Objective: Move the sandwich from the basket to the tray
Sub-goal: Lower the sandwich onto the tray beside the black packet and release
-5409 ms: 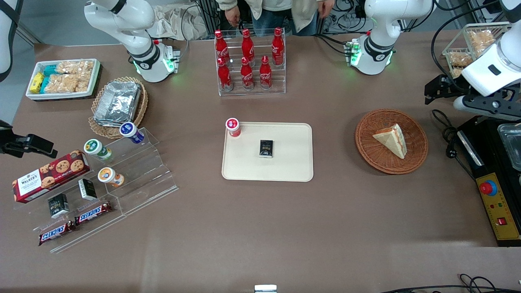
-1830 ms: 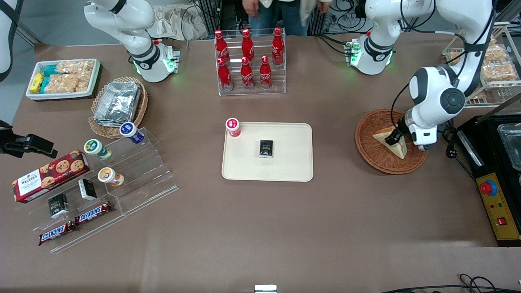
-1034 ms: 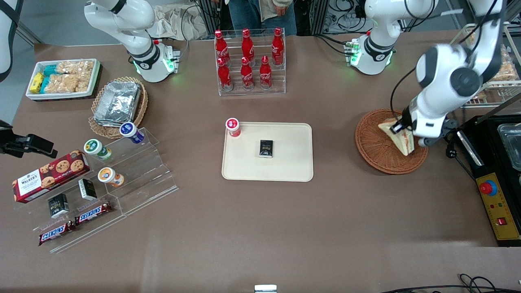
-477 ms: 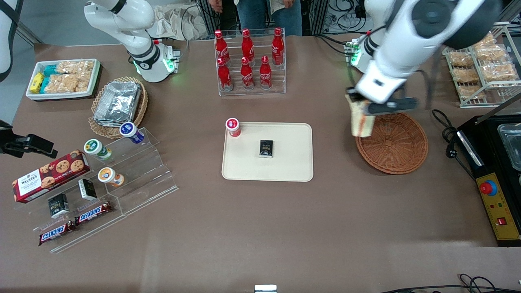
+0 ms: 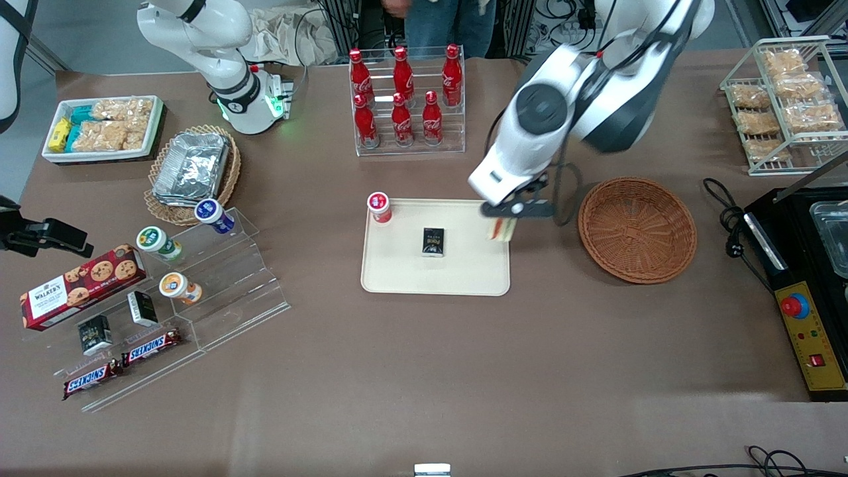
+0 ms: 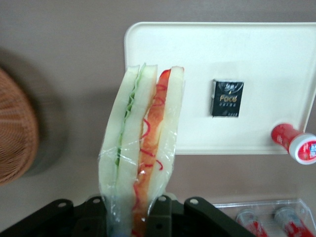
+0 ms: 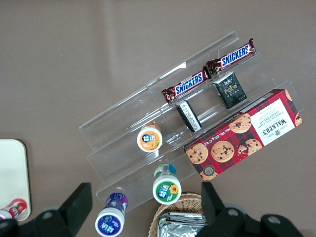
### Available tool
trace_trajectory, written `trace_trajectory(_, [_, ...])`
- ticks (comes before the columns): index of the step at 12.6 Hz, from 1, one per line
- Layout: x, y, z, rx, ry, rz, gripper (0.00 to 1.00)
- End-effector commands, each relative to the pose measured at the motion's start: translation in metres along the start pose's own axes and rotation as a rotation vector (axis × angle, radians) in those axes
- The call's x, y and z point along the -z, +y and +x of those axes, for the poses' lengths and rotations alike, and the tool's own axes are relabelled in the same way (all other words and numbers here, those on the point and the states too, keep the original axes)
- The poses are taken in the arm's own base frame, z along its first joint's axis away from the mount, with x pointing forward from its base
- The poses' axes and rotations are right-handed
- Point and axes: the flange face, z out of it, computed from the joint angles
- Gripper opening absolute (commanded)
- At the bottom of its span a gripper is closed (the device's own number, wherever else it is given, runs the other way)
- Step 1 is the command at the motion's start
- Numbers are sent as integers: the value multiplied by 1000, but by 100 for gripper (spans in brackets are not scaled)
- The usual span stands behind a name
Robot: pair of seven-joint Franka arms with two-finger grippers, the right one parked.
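- The brown counter (image 5: 424,371) carries everything: one display stand of six red cola bottles (image 5: 405,99), farther from the front camera than the tray, and one clear stepped rack (image 5: 218,291) toward the parked arm's end.
- The tray (image 5: 464,275) sits mid-counter, one of its kind, with two things already there: one small black pack (image 5: 433,241) lying on it and one red-capped cup (image 5: 379,207) at its corner.
- The basket (image 5: 637,229) lies toward the working arm's end of the counter, well apart from the tray, and it is empty (so the pick-up half of the job looks done).
- The claw (image 5: 511,211) hangs above the tray's edge nearest the basket, clenched on the sandwich (image 6: 143,148).
- The single sandwich is held off the surface by one end, wrapped in clear film, its white bread layers with green and orange-red filling showing edge-on in the wrist view.
- What is left, as I judge it: carry a little farther over the bare part of the tray, lower, and let go.
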Motion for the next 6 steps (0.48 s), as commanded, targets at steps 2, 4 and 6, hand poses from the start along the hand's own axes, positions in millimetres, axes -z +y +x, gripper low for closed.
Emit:
trace_trajectory(2, [-88,5,12,18,51,-4,0])
trace_trajectory(4, [-134,-3,8,20,75,10,0])
trace_trajectory(6, [-163,-2,-2,30,101,48,0])
